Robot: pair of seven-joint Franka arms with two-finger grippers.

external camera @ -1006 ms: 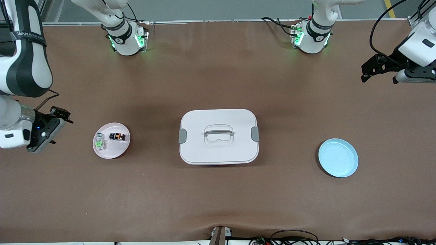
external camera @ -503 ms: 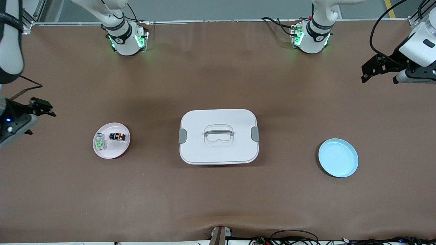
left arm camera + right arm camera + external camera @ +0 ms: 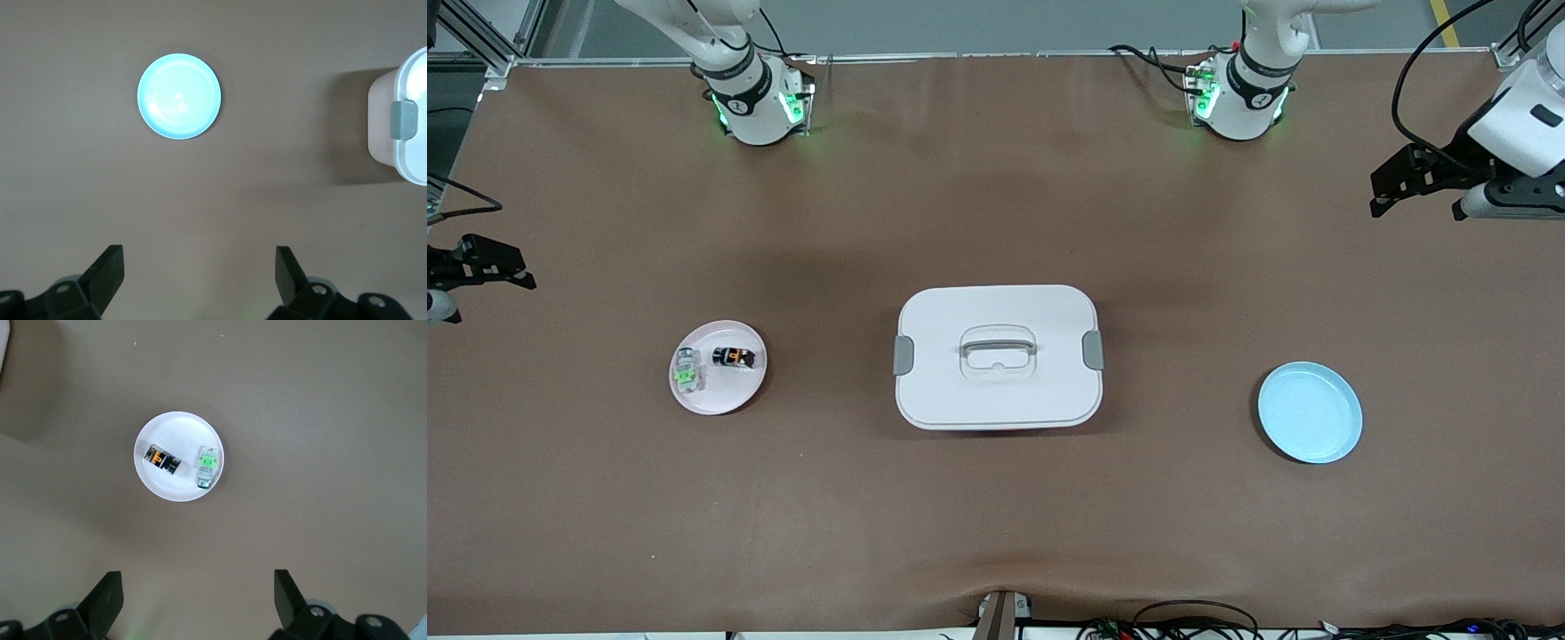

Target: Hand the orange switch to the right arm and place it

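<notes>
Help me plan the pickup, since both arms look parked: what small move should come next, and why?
Probably bring the open right gripper in over the pink plate, because the orange switch lies there beside the green switch, at that arm's end. The left gripper, also open, waits far off.

Brown table (image 3: 996, 516): white lidded box (image 3: 997, 356) sits mid-table, pink plate (image 3: 718, 367) beside it toward the right arm's end, blue plate (image 3: 1310, 412) toward the left arm's.
</notes>
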